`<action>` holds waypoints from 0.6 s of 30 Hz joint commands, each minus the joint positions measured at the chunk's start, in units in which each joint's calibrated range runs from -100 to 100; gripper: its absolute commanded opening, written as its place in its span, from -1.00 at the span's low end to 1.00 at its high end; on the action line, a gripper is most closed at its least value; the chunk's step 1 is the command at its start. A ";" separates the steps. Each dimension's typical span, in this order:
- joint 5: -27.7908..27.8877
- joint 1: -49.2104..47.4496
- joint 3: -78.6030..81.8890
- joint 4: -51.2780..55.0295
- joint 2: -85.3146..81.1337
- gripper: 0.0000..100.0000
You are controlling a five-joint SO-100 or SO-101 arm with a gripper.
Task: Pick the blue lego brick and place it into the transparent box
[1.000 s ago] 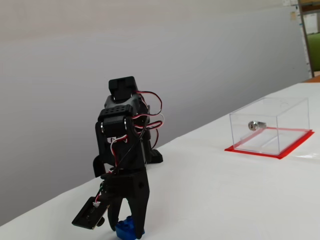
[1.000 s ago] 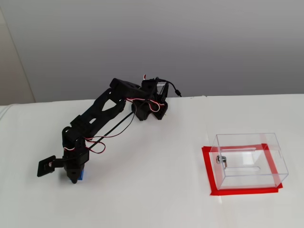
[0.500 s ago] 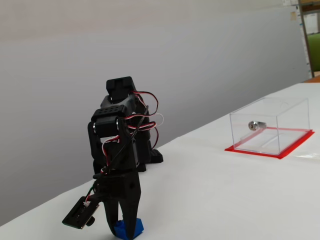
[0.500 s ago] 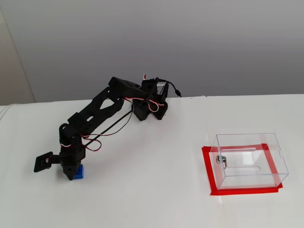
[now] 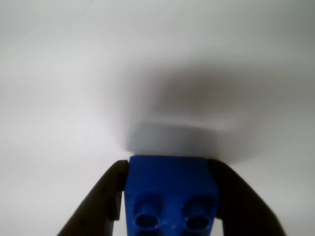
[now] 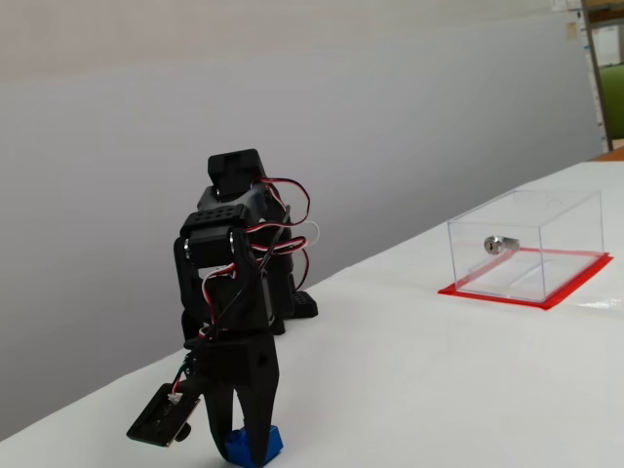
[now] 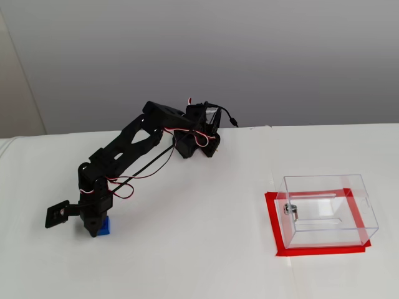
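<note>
We see an all-black arm point(image 7: 134, 142) of blocky printed links, matte and angular. Red, white and black servo cables point(image 6: 283, 219) loop loosely between its joints. The end effector point(image 6: 238, 441) carries two tapering black fingers point(image 5: 101, 196). A flat black plate point(image 7: 57, 214) sticks out beside the wrist.

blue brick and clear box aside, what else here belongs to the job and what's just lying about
Part of the job:
- blue lego brick, between the fingers of the gripper
- transparent box, standing apart on the table

Just there:
- red base under the box
- silver lock on a box wall
- white table
- grey wall behind
</note>
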 commanded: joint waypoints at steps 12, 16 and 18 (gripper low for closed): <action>1.11 -4.08 -3.82 0.20 -15.31 -0.80; 3.20 -5.56 -3.91 0.20 -20.57 -0.80; 3.41 -6.37 -3.72 0.20 -23.62 -0.80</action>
